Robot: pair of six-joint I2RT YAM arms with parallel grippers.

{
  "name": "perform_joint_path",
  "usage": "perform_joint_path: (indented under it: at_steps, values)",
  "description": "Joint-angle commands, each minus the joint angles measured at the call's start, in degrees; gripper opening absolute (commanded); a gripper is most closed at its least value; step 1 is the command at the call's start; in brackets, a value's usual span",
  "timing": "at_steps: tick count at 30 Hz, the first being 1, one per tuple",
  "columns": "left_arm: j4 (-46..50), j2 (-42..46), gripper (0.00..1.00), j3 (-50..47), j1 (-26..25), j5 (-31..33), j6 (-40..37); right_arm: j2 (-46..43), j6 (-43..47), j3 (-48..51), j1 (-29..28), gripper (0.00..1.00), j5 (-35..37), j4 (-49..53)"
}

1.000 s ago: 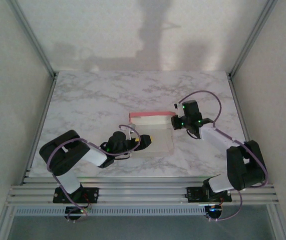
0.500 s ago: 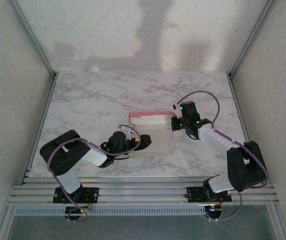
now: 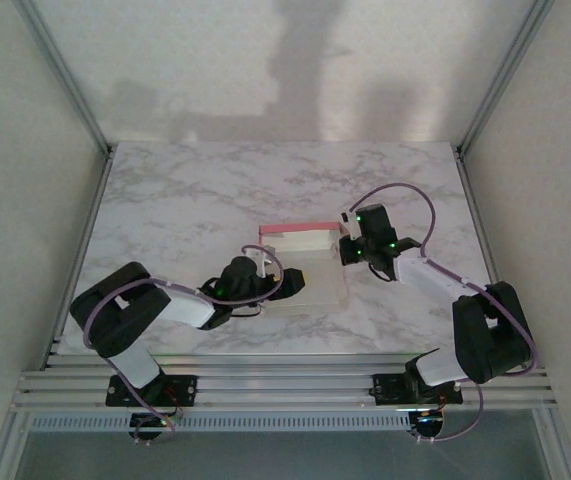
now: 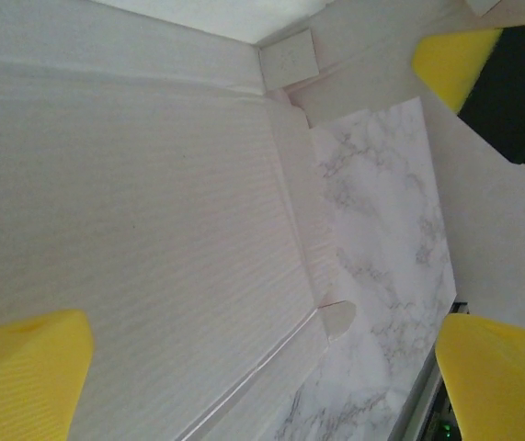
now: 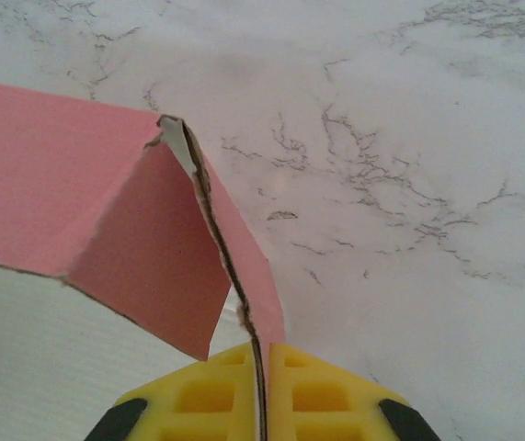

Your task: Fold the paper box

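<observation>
Top external view: the marble desk (image 3: 165, 200) carries everything, and the walls around it are plain and pale; the left arm (image 3: 155, 300) lies low over the near left part of the desk and reaches toward the middle; the right arm (image 3: 445, 280) comes from the near right corner and bends inward to the same place.

The paper box (image 3: 315, 280) is near the middle of the desk, between the two arms; its off-white panel lies flat on the marble, and along the far side one wall stands up and shows a pink edge on top.

The left tool (image 3: 287, 286) is at the near left side of the flat panel; in the left wrist view the left tool (image 4: 262, 367) has its yellow fingertips (image 4: 23, 358) spread far apart, with the off-white panel and a strip of bare marble seen between them; nothing is pinched between them, and whether a fingertip touches the cardboard I cannot tell.

The right tool (image 3: 346, 246) is at the right end of the standing wall; in the right wrist view the right tool (image 5: 260, 390) is closed tight, and its yellow fingers (image 5: 202, 400) press from both sides on the thin edge of a pink flap; this flap rises from the fingers to a corner, where it meets the pink wall going off to the left; the off-white side of the paper box shows below the pink, at the lower left.
</observation>
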State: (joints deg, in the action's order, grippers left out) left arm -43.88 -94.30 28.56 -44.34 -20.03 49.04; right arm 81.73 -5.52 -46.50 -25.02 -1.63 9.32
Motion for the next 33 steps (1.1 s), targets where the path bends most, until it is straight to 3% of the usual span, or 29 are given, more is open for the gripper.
perform_joint_path:
  at_steps: [1,6,10,15,33]
  values:
    - [8.2,3.6,0.91,3.3,-0.3,-1.7,-2.1,-0.2,0.3,-1.2,-0.5,0.06,-0.9,1.6]
    - [14.1,6.2,0.74,9.0,1.2,-4.4,-3.4,-0.1,1.0,-1.6,-0.5,0.06,-1.3,2.1]
    - [20.3,6.3,0.67,14.5,1.4,-4.7,-7.0,0.1,1.7,-2.7,-0.4,0.06,-1.2,3.3]
    - [18.7,4.5,0.58,13.2,0.9,-7.1,-7.0,0.3,2.3,-4.2,-0.5,0.06,-0.4,4.7]
    - [17.9,-5.1,0.46,8.0,-3.7,-8.7,-5.6,1.7,2.2,-5.7,-0.5,0.06,-0.8,5.3]
